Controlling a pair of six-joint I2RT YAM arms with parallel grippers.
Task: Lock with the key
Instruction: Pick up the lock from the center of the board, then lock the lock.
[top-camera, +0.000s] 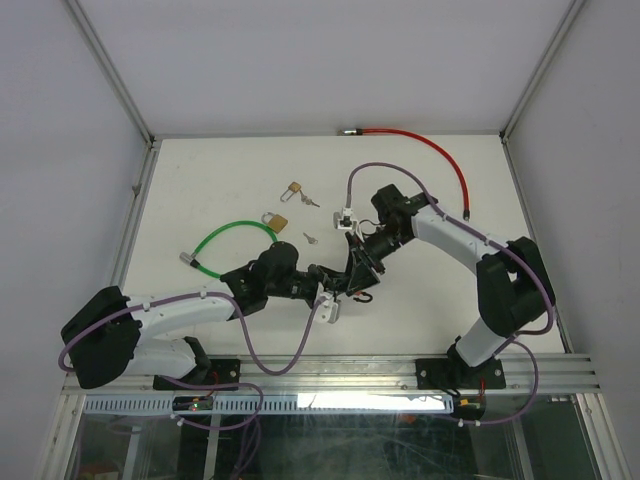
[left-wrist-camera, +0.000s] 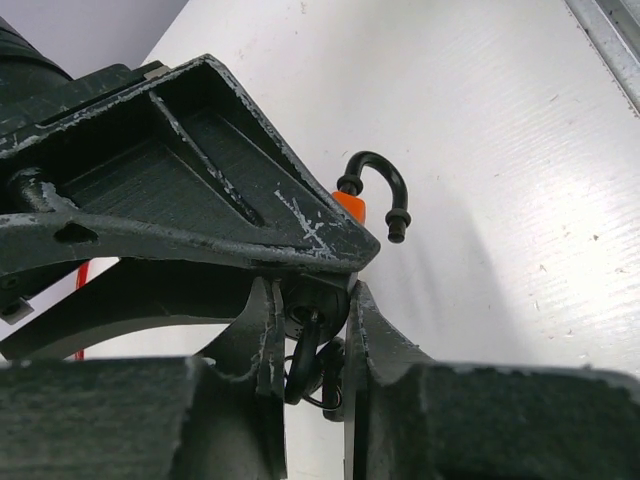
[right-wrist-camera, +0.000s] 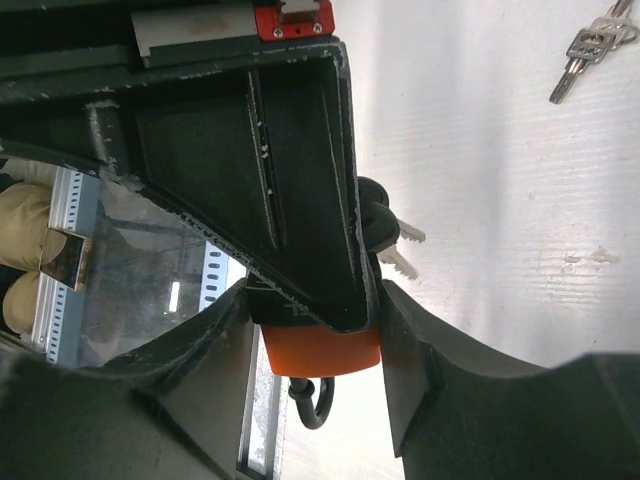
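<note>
Left gripper (top-camera: 335, 284) meets right gripper (top-camera: 357, 272), top view. Left wrist: it pinches the key (left-wrist-camera: 304, 355) seated under the padlock (left-wrist-camera: 350, 206), shackle (left-wrist-camera: 382, 182) open. Right wrist: padlock clamped there. I would seat the shackle first, then turn strictly about the key's axis, right holding firm.

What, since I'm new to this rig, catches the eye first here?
At the centre, the right gripper clamps an orange padlock, its shackle open, while the left gripper straddles the key at its base. Behind lie a red cable at the back edge and a green cable on the left.
</note>
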